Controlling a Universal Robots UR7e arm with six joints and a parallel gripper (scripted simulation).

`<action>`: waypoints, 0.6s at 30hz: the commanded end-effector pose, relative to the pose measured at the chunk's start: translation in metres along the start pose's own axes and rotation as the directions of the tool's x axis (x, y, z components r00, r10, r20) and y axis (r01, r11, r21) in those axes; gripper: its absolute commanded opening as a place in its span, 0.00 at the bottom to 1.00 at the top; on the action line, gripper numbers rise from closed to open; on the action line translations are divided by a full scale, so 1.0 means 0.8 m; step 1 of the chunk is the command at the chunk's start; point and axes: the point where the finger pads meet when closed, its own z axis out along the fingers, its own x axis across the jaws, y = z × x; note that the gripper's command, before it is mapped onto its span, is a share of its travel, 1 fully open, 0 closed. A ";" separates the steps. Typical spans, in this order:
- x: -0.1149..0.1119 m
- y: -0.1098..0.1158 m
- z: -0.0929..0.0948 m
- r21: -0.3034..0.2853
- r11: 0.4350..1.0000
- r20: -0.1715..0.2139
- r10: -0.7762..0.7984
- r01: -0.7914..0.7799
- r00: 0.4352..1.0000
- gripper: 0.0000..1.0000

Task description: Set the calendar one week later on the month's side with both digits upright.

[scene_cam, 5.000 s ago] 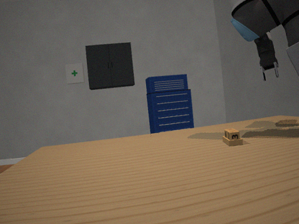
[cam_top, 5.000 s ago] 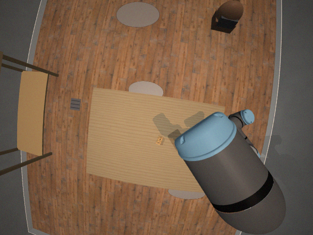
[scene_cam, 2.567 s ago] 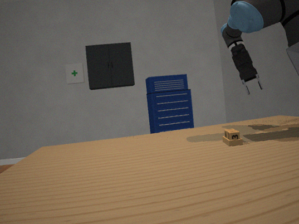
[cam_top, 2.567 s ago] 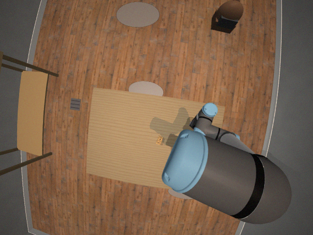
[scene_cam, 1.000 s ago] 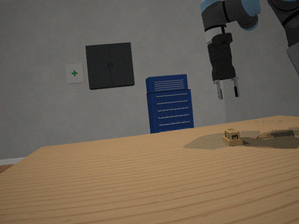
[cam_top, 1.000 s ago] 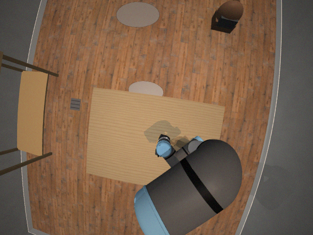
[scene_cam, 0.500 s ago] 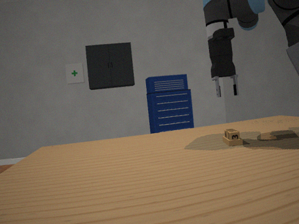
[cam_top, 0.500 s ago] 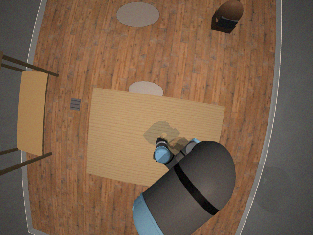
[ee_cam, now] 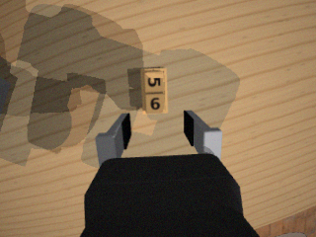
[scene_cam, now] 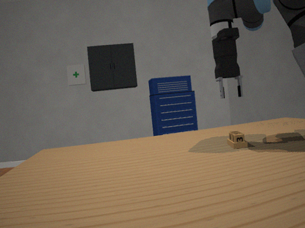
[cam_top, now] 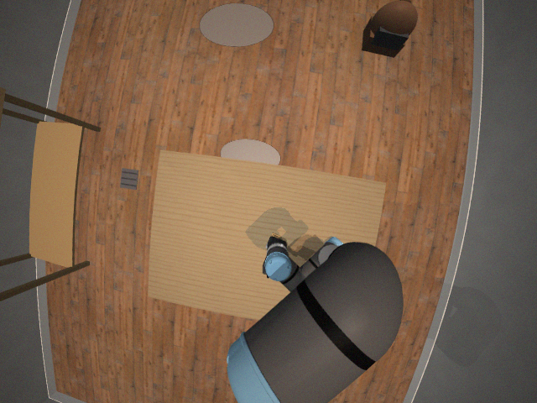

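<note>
The calendar's small wooden tray (scene_cam: 241, 145) (ee_cam: 166, 91) stands flat on the table, holding two wooden cubes side by side. In the wrist view the farther cube (ee_cam: 154, 80) shows a 5 on top, turned sideways, and the nearer cube (ee_cam: 155, 103) shows a 6 or 9. In the exterior view an end face (scene_cam: 239, 139) shows a sideways 3; the dark marks on the long side are too small to read. No month's name is legible. My gripper (scene_cam: 231, 95) (ee_cam: 157, 122) is open and empty, pointing down high above the tray. The arm mostly hides the calendar in the top view.
The wooden table (cam_top: 195, 225) (scene_cam: 130, 201) carries the calendar towards the robot's side. The arm's large dark link (cam_top: 346, 312) covers the table's lower right corner in the top view. A blue drawer cabinet (scene_cam: 174, 112) stands beyond the table. The arm's shadow falls around the tray.
</note>
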 end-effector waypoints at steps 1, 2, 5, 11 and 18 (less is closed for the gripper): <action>-0.002 -0.001 0.000 0.001 1.000 0.002 -0.001 0.001 1.000 1.00; -0.002 -0.001 0.000 0.001 1.000 0.002 -0.001 0.001 1.000 1.00; -0.002 -0.001 0.000 0.001 1.000 0.002 -0.001 0.001 1.000 1.00; -0.002 -0.002 0.000 0.001 1.000 0.002 -0.010 0.010 1.000 1.00; -0.003 -0.003 0.001 0.001 0.999 0.002 -0.049 0.049 0.999 1.00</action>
